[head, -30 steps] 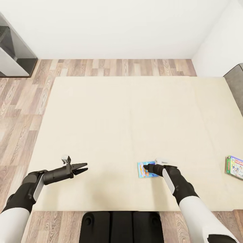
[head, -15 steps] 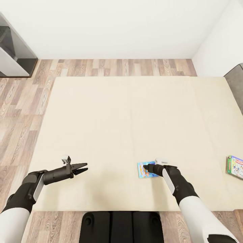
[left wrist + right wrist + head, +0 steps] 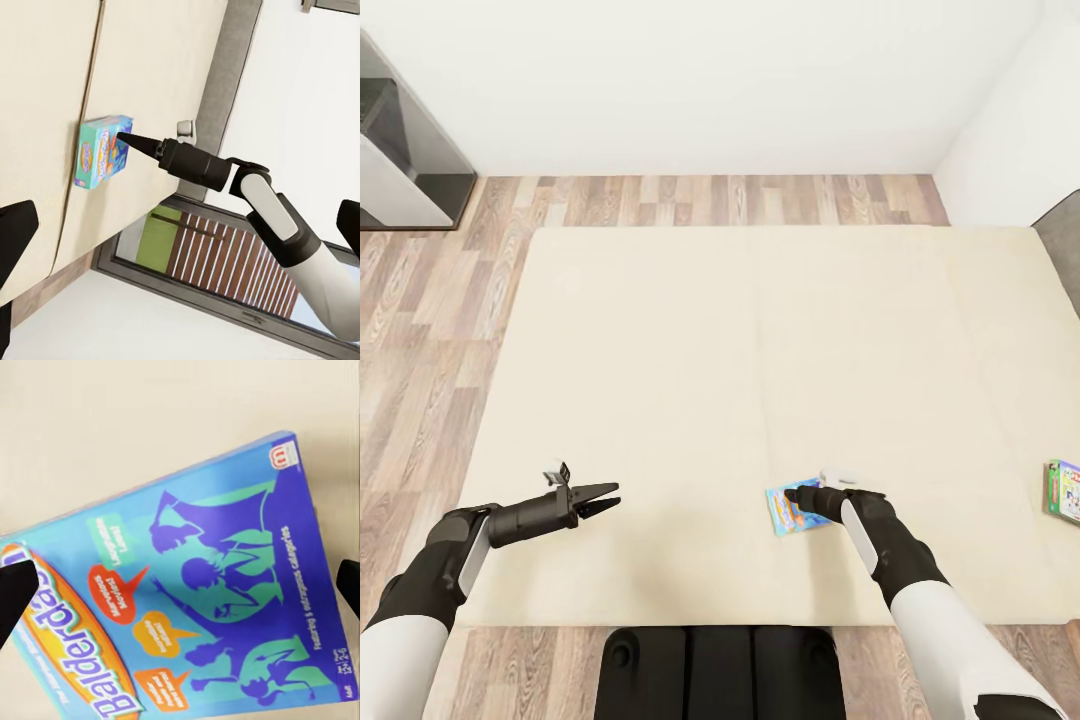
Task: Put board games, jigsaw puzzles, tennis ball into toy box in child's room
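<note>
On the bed (image 3: 690,330), the right gripper (image 3: 792,494) stood wide open over the blue board game (image 3: 788,510), holding nothing; the left gripper (image 3: 610,496) hung apart, wide open and empty.

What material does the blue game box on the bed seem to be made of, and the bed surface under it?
The flat blue printed board game box looks like glossy card: sharp edges, smooth printed artwork and lettering. The plain beige bed surface looks like matte fabric or foam padding, uniform with one faint seam; the render leaves the exact material open.

White-and-green board game (image 3: 1064,489) cropped by frame edge on the bed (image 3: 660,350); blue board game (image 3: 792,508) partly hidden under right end effector (image 3: 790,493).
</note>
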